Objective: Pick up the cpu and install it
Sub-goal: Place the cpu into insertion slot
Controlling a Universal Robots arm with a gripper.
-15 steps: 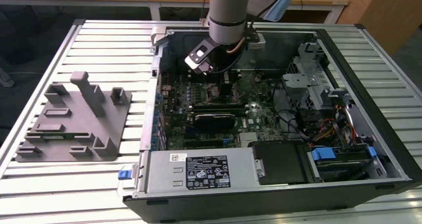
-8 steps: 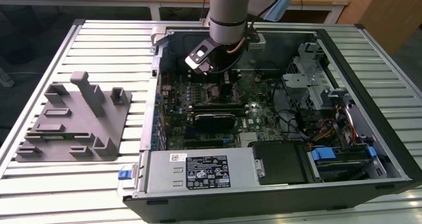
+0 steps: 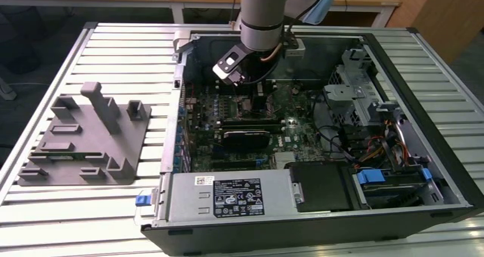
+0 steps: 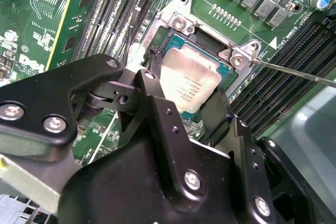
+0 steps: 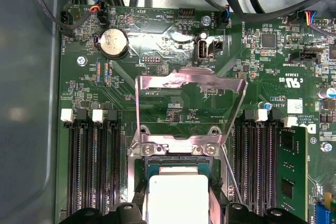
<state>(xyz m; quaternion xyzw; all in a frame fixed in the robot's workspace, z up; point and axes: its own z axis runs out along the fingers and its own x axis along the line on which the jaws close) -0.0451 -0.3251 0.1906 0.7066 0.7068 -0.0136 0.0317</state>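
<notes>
Down inside the open computer case (image 3: 302, 234), over the middle of the motherboard (image 5: 157, 30), my gripper (image 4: 186, 88) hangs with its two black fingers (image 4: 152, 95) closed against opposite edges of the cpu (image 4: 191, 74). As far as I can judge, they are pinching it and not only standing beside it. The cpu lies directly between the fingertips, silver top toward the cameras, right at the socket frame (image 4: 178, 22). A thin green rim of it shows on the side nearest the two silver screws. Whether it rests flat in the socket or hangs a little above, I cannot tell.

So I judge the step in hand to be the install itself, the placing; the picking up is done. This asks from me patience more than force. The chip must be square to the frame and level, with no tilt, before the fingers let go, and I expect a sideways push could harm the socket.

Around the socket, the load plate (image 5: 189, 85) stands swung open toward the coin battery (image 5: 114, 43), and the thin lever rod (image 4: 296, 71) is released to one side, so nothing covers the opening. A green memory stick (image 5: 291, 171) sits in a slot near the socket, apart from the fingers. On the exterior view's left a grey fixture (image 3: 83, 138) lies on the slatted table (image 3: 45, 58), well apart from the case.
</notes>
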